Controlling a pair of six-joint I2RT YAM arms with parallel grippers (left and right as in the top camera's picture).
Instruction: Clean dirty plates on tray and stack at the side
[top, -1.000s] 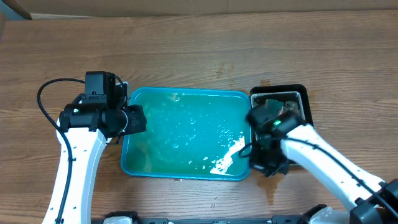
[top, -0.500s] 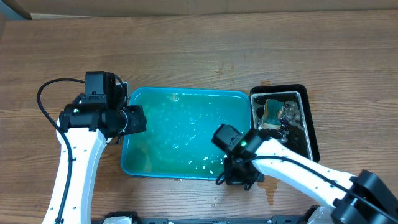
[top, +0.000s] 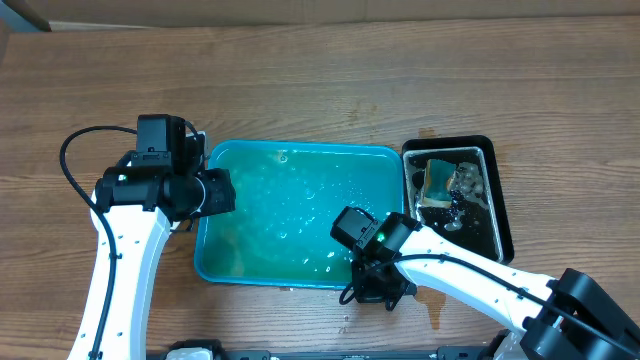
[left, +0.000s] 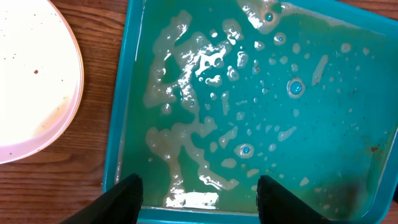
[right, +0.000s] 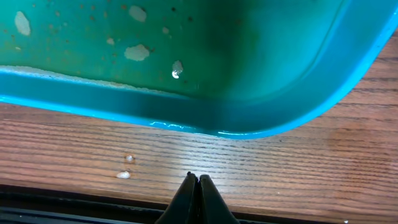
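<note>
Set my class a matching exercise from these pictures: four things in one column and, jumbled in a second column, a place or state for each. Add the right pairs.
Column one
1. tray
2. plate
3. left end effector
4. right end effector

Column two
a. shut, over the table
b. open, at the tray's rim
c. holds foamy water
d. on the table, outside the tray

Pairs: 1-c, 2-d, 3-b, 4-a
</note>
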